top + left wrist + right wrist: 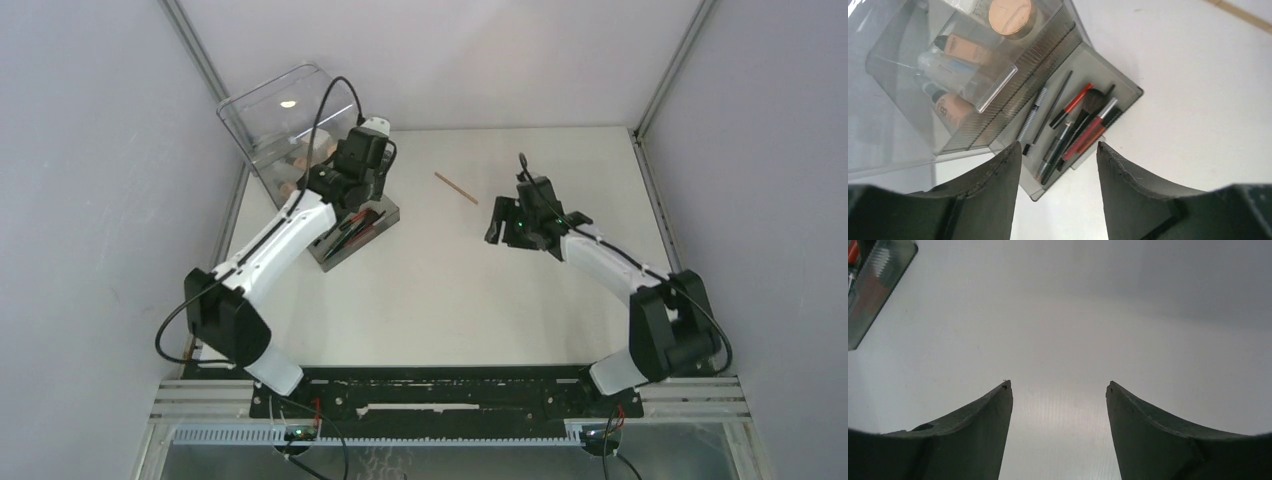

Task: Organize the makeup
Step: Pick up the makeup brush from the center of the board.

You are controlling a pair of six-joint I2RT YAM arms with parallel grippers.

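left claw, above the tray of brushes, and right claw stand apart, empty. probably the right should take the thin stick crosswise, low on the desk.

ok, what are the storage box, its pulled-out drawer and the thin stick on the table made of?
Storage box: clear glossy plastic by the look, since the bottles show through its walls and it catches reflections.
Drawer: smoky grey, semi-transparent plastic with a smooth floor.
Stick: tan and matte, probably wood or bamboo; it is too small to be sure.
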